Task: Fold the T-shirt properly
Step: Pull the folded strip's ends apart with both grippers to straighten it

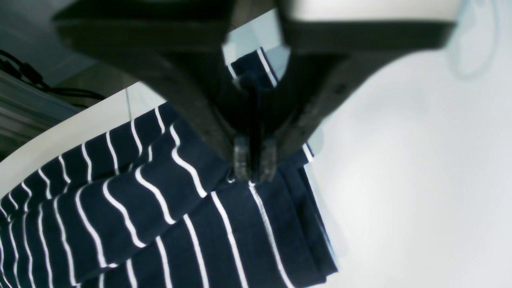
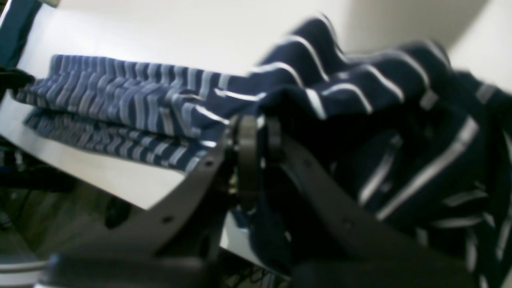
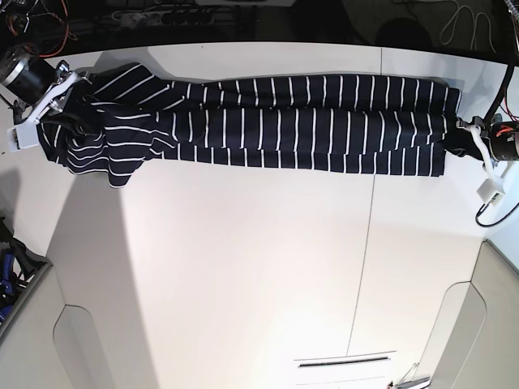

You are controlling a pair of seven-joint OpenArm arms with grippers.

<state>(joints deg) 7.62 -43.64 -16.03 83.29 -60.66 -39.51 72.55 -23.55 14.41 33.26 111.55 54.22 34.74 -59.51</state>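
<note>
The dark navy T-shirt (image 3: 308, 121) with thin white stripes lies folded into a long narrow band across the back of the white table (image 3: 243, 267). My left gripper (image 3: 459, 139) is at the band's right end. In the left wrist view the gripper (image 1: 254, 164) is shut on an edge of the shirt (image 1: 160, 208). My right gripper (image 3: 61, 113) is at the bunched left end. In the right wrist view the gripper (image 2: 258, 136) is shut on a fold of the shirt (image 2: 120, 92), lifting it slightly. The pale label is hidden.
Cables and a power strip (image 3: 162, 12) run behind the table's back edge. A thin seam (image 3: 369, 243) crosses the table front to back. The table's front edge has rounded cut-outs at left (image 3: 81, 348) and right (image 3: 462, 324).
</note>
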